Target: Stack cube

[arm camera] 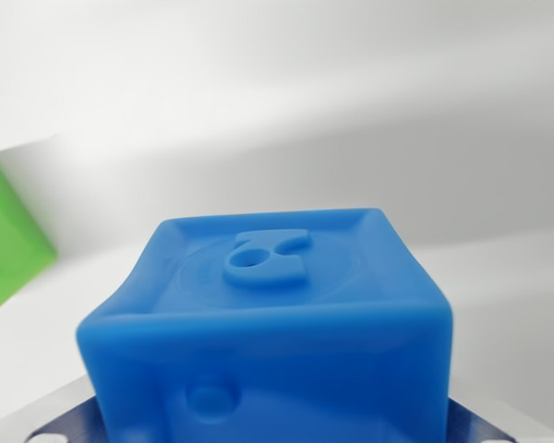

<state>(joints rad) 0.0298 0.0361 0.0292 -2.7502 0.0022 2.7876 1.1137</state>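
Observation:
A blue cube (277, 314) fills the lower middle of the wrist view, very close to the camera. Its top face has a raised rim and an embossed mark. Its sides look slightly pressed in. Metal parts of my gripper (270, 420) show at the bottom, on either side of the cube, and the gripper appears shut on it. The fingertips are hidden behind the cube. A green cube (7, 235) sits at the wrist view's left edge, partly cut off, on the white surface and apart from the blue cube.
A white surface (351, 111) with soft shadows stretches behind and to the right of the blue cube.

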